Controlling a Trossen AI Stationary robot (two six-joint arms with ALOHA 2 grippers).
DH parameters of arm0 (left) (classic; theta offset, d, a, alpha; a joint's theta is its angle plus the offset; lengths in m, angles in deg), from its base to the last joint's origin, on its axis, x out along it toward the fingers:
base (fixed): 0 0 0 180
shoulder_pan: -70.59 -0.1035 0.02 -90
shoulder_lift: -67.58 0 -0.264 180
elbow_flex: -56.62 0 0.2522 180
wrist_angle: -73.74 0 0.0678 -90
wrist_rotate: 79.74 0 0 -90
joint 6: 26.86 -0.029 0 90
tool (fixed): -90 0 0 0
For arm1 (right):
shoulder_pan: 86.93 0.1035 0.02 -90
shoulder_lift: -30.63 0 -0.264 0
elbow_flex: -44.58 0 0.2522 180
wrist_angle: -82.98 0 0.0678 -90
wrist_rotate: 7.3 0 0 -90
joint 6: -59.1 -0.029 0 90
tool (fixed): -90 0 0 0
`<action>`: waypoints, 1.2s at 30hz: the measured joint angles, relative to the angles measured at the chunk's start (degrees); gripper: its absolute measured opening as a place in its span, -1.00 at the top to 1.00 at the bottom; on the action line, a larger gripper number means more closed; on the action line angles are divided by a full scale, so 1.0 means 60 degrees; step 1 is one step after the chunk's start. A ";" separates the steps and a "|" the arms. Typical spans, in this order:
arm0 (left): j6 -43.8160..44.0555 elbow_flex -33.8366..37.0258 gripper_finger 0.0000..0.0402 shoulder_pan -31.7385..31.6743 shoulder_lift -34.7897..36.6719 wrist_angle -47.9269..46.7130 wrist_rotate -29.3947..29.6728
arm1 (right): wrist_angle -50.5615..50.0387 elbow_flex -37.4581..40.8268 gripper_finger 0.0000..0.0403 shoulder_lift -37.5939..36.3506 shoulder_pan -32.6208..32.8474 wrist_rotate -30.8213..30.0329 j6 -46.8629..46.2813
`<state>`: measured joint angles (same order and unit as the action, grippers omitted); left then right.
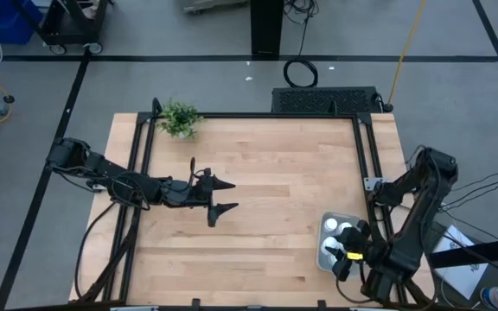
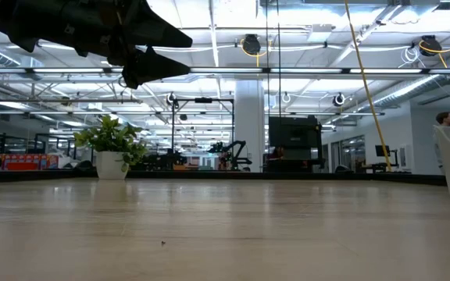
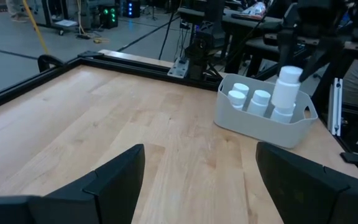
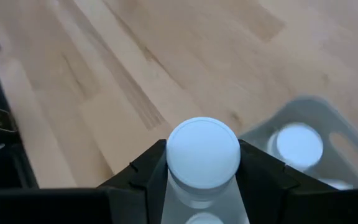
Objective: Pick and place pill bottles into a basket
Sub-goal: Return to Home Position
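Right wrist view, straight down on the held pill bottle [image 4: 202,152]: upright, gripped just below its white cap, hanging over the basket [image 3: 260,129]. Sits raised above the other pill bottles [image 3: 260,98], all standing inside the basket, caps up and close together; four of them, as far as can be counted. Basket close to the right edge of the counter [image 1: 275,155], beside the right arm's base.

Probably light, stiff and smooth-walled, so more apt to slip or topple than to break. Best taken across the body under the cap, as here.

Right pincer [image 1: 350,252]: closed to the bottle's width, fingers [image 4: 138,177] seemingly pressed against either side of it, touching nothing else in sight. Likely needs only a small opening to let go; could knock the neighbours if lowered askew.

Left pincer [image 1: 227,197]: spread wide, empty, hovering above the counter's left half, well apart from the basket and pointed towards it.
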<state>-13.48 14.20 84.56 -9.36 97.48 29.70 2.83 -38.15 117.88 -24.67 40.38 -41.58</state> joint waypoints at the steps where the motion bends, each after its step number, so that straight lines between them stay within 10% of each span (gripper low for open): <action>1: -0.0026 0.0003 -0.54 0.0000 0.0000 0.0000 0.0000 | 0.0012 0.0068 0.27 0.0063 0.0000 0.0080 -0.0169; 36: -0.0017 0.0000 -0.54 0.0000 0.0000 0.0011 -0.0004 | 0.2885 0.3359 0.27 0.0131 -0.0004 -0.0183 -0.1097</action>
<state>-13.58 14.20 84.56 -9.36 97.55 29.68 20.15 -17.99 118.66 -24.69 39.28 -48.16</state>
